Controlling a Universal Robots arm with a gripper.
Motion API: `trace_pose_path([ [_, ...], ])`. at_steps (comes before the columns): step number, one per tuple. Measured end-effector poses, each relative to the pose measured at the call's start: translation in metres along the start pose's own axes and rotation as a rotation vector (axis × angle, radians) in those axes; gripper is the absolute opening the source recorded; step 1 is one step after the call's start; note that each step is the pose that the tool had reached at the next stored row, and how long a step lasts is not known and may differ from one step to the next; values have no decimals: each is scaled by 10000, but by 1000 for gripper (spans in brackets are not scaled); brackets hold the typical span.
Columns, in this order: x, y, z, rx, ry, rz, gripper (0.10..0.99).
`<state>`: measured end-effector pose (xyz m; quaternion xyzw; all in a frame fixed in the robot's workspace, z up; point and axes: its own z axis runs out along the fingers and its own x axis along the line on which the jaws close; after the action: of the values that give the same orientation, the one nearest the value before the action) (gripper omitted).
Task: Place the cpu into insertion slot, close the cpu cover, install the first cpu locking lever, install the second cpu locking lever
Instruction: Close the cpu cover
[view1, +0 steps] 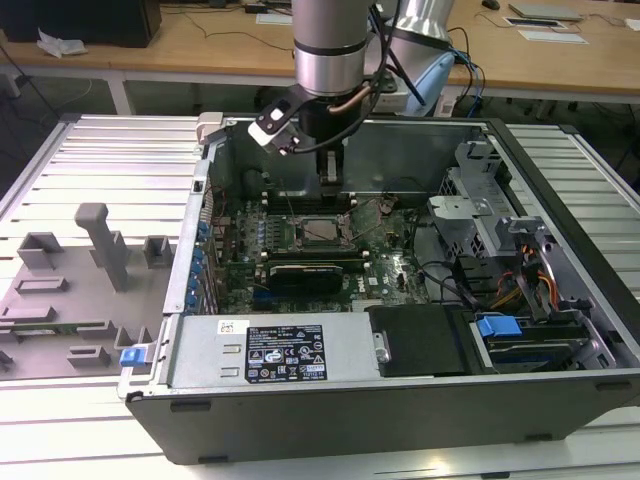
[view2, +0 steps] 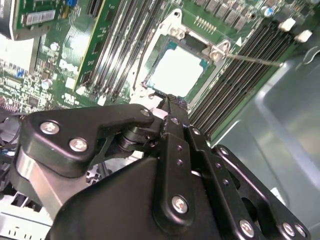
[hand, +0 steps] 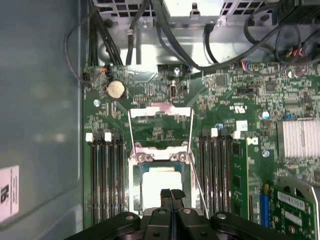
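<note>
Over the insertion slot (view2: 171, 46), my gripper (hand: 170, 194) hangs clenched and empty above the seated cpu (hand: 159, 185), which looks light, stiff and fragile; I'd take it by its edges.

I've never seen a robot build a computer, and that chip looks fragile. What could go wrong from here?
The end effector, shut, sits right at the cpu's edge: an off-centre push might shift or scratch the chip. A thin locking lever stands free close by, so a careless move could snag or bend it. The black memory slots flank the cpu closely, leaving little room for a sideways slip.
</note>
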<state>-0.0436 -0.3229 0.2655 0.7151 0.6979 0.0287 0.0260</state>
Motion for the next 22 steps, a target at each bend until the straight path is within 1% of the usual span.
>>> trace_pose_path([
  [1, -1, 30, 2, 2, 0, 2, 106],
  [4, -1, 84, 7, 2, 1, 2, 106],
  [5, -2, 152, 12, 4, 1, 3, 106],
  [7, -3, 214, 17, 8, 1, 0, 106],
  [8, -3, 283, 22, 12, 1, 3, 106],
  [9, -2, 336, 27, 14, 1, 1, 106],
  [10, -2, 364, 29, 16, 1, 3, 106],
  [14, -3, 559, 44, 23, 1, 2, 106],
  [15, -3, 655, 51, 26, 1, 2, 106],
  [16, -4, 736, 57, 31, 1, 1, 106],
  [18, -3, 872, 68, 50, 0, 3, 106],
  [19, -1, 919, 73, 59, 1, 1, 106],
  [20, -1, 946, 82, 69, 0, 2, 106],
  [22, -1, 964, 119, 82, 0, 2, 106],
])
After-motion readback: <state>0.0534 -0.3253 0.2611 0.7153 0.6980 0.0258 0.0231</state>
